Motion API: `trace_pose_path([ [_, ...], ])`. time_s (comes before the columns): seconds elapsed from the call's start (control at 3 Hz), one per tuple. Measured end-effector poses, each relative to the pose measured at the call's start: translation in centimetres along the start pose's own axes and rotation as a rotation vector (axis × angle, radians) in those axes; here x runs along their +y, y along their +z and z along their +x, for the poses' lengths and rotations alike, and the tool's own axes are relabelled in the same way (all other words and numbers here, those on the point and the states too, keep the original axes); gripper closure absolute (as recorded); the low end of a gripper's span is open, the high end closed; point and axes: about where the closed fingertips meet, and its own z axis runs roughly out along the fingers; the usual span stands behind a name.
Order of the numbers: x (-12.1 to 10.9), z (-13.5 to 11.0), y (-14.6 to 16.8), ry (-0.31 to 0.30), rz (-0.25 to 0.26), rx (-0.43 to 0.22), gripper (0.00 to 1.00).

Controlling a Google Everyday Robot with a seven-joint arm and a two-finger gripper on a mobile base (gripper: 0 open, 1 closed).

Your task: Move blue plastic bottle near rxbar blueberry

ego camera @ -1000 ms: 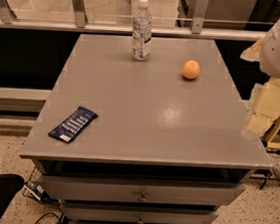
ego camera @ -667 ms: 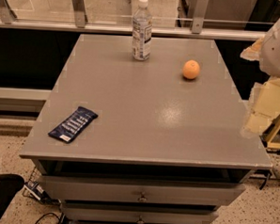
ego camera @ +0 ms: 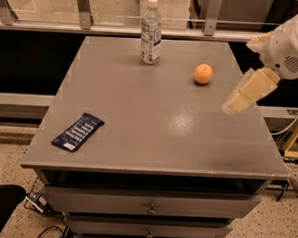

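The blue plastic bottle (ego camera: 151,31) stands upright at the far edge of the grey table (ego camera: 158,136), a clear bottle with a white cap and a printed label. The rxbar blueberry (ego camera: 77,131) lies flat near the table's front left corner, a dark navy wrapper with white lettering. My gripper (ego camera: 246,92) hangs over the table's right side, on the white arm (ego camera: 290,46) coming in from the upper right. It is far from both the bottle and the bar and holds nothing that I can see.
A round orange fruit (ego camera: 203,74) sits on the table's far right, just left of the gripper. The table top rests on drawers (ego camera: 149,205). A railing with glass (ego camera: 84,7) runs behind the table. Cables lie on the floor at bottom left.
The arm and gripper have moved left and a little up, from beyond the table's right edge to over its right side. The bottle, bar and orange have not moved.
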Motion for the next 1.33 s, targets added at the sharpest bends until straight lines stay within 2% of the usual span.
trace_pose_path([
  [0.67, -8.1, -7.6, 4.5, 0.093, 0.128, -0.420, 0.00],
  [1.0, -11.3, -11.4, 6.0, 0.137, 0.204, -0.601, 0.00],
  [1.33, -11.2, -11.4, 6.0, 0.135, 0.200, -0.598, 0.00],
])
